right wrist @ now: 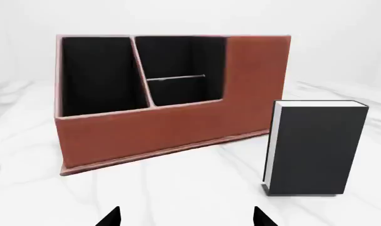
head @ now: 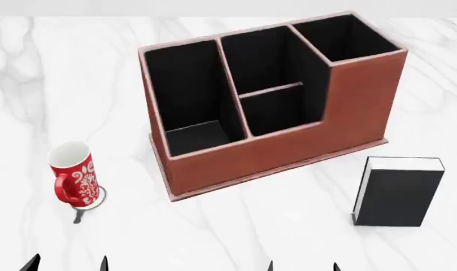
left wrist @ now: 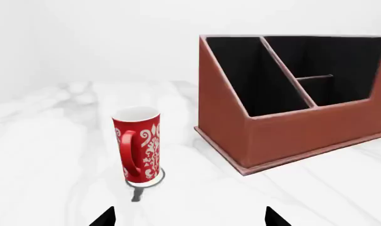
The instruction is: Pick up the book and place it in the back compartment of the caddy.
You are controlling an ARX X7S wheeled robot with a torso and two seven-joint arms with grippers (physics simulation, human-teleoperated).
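since book (head: 397, 193) stands upright, apart from caddy (head: 288, 141), r gripper (head: 302, 266) gets side access; both grippers wide open, empty.

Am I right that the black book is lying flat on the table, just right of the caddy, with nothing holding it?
Not quite. The book is standing upright on the table, not lying flat; the head and right wrist views show this. It is right of the caddy, and nothing holds it.

In the head view the caddy (head: 273, 141) fills the upper centre, the mug (head: 74, 175) stands lower left, the book (head: 397, 192) upright lower right.
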